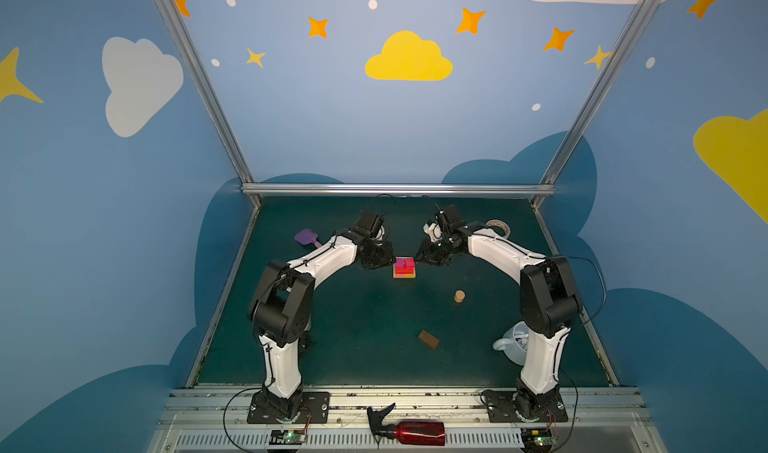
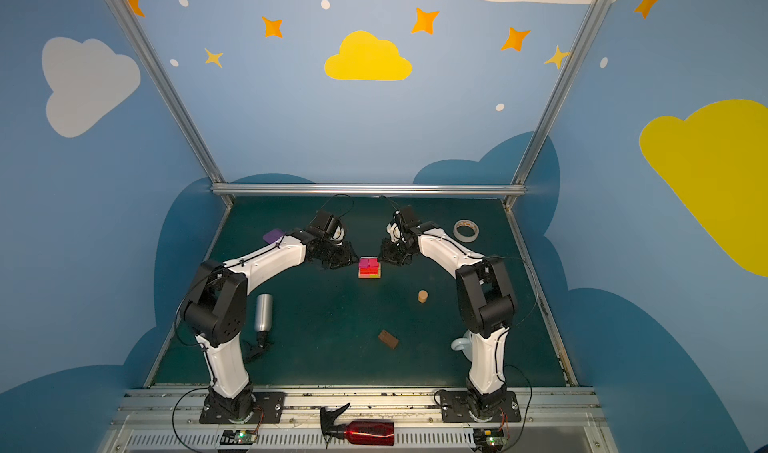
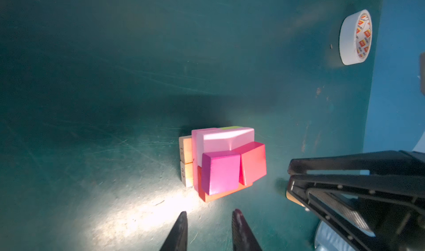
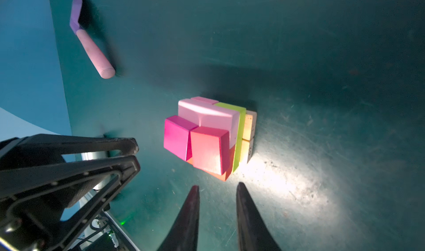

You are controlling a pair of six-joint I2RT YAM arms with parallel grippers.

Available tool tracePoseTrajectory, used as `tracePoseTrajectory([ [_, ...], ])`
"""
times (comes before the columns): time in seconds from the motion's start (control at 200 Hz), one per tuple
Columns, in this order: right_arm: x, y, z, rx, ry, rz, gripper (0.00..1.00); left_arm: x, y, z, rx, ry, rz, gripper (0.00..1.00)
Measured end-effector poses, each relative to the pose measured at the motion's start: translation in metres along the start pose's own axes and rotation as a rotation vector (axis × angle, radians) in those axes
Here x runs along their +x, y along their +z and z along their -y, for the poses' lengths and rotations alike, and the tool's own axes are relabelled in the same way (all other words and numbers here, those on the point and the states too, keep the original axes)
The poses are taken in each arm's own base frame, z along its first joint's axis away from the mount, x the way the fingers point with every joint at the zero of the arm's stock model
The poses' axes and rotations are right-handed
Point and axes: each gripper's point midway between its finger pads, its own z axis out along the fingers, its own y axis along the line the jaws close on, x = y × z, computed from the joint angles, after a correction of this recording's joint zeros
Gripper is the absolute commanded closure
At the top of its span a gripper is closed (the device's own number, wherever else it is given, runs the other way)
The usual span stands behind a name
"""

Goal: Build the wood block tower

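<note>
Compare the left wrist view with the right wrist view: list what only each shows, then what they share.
Only the left wrist view: the white tape roll.
Only the right wrist view: the purple spatula with its pink handle, lying flat.
Both: the tower, topped by a magenta square and a red square side by side over a pink layer and a tan base. Both also show the left gripper and the right gripper, each open, empty and clear of the blocks.
</note>
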Motion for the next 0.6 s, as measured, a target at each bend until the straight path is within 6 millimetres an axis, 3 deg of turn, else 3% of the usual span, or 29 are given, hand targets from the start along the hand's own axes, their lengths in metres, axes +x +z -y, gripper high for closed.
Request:
tracePoseTrajectory([
  [0.601,-0.005,0.008,-0.006,-0.064,0.016,0.004,0.73,-0.001,0.012,0.005,0.031,-0.019,-0.031,0.75],
])
